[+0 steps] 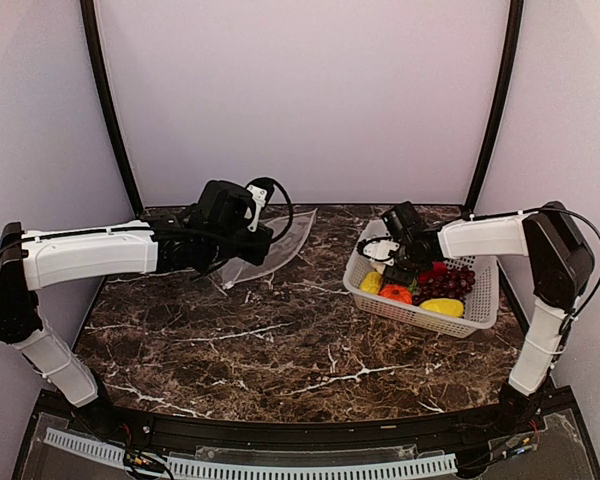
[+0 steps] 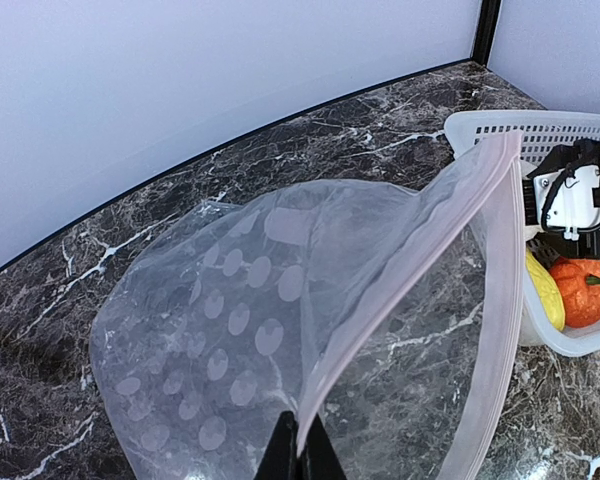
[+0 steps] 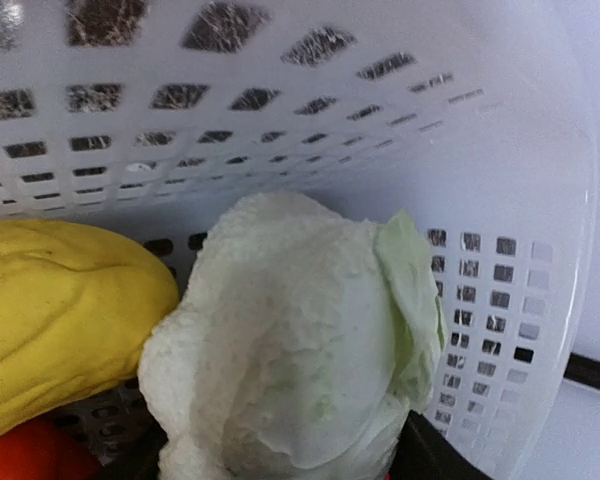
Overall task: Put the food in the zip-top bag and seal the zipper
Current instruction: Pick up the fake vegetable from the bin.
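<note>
Marble counter (image 1: 280,350): fingertips of the right end effector (image 1: 382,258) are cropped beside the cabbage (image 3: 290,350) in the basket (image 1: 485,300); whether it is gripped cannot be told. The zip-top bag (image 2: 230,330) is pinched at its rim by the left end effector (image 2: 300,455).

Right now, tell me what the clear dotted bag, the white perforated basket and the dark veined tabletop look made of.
Clear dotted zip-top bag: thin soft plastic film, glossy; it sags, creases and shows the marbling through. White perforated basket: rigid moulded plastic, smooth semi-matt, regular slots. Dark veined tabletop: polished marble or marble-look laminate, white veins, faint sheen; cannot tell which.
</note>
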